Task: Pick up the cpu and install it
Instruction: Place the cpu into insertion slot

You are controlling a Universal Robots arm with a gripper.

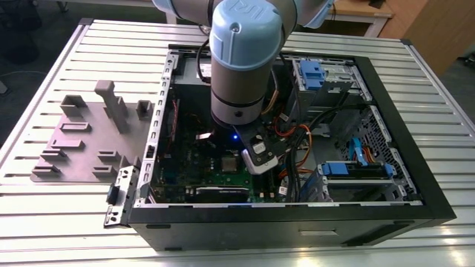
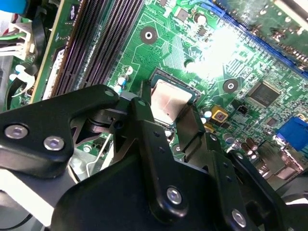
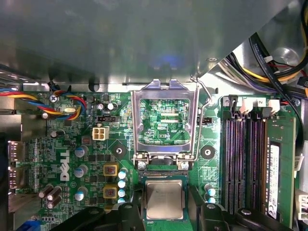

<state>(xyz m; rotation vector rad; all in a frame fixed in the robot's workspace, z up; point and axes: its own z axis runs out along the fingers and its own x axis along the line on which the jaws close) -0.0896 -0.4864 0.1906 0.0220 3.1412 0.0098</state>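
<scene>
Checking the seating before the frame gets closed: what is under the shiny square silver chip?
The shiny square silver-grey cpu covers a dark socket on the green motherboard; only the socket's rim shows around it, its inside is hidden.

A black computer case (image 1: 260, 228) lies open on a slatted metal table (image 1: 67, 222). A grey robot arm (image 1: 237, 72) with a pale blue cap reaches down into the case. Its lower end hangs over the green circuit board (image 1: 200, 167), and a small blue light (image 1: 235, 135) glows on it. Just beside that end a small grey square sits on the board, possibly the cpu (image 1: 228, 163), though it is hard to make out. Blue drive brackets (image 1: 356, 169) and orange cables (image 1: 297, 133) lie toward the exterior view's right. A grey plate (image 1: 89, 161) with upright blocks rests on the table just beside the case, at the exterior view's left.
</scene>
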